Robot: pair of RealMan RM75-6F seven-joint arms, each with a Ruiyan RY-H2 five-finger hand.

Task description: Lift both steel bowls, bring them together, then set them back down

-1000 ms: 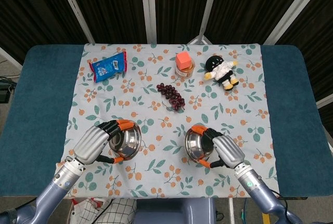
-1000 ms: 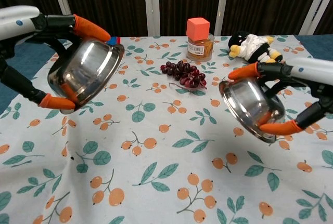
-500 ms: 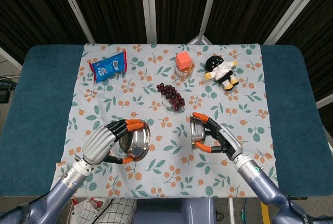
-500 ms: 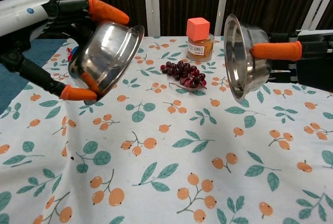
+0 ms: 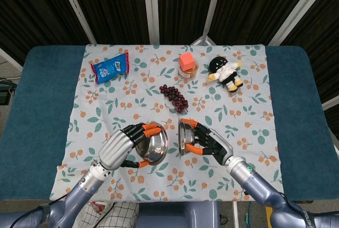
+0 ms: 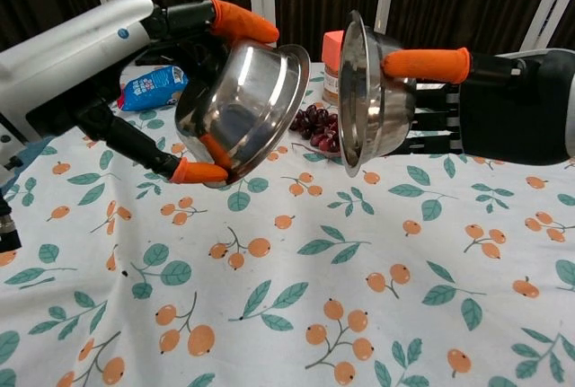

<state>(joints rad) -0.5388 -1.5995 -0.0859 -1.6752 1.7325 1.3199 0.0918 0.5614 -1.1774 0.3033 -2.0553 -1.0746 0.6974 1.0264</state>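
Steel bowls (image 6: 241,109) (image 6: 368,91) now nearer, rims almost meeting, both raised

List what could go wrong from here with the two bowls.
1. The left bowl and right bowl are both in the air, tipped rim toward rim with a narrow gap; closing too fast could knock them and jar a grip.
2. Each hand, left and right, holds its bowl only by fingertips on smooth steel, so a bowl may slip.
3. The grapes lie just beyond; a dropped bowl might hit them.
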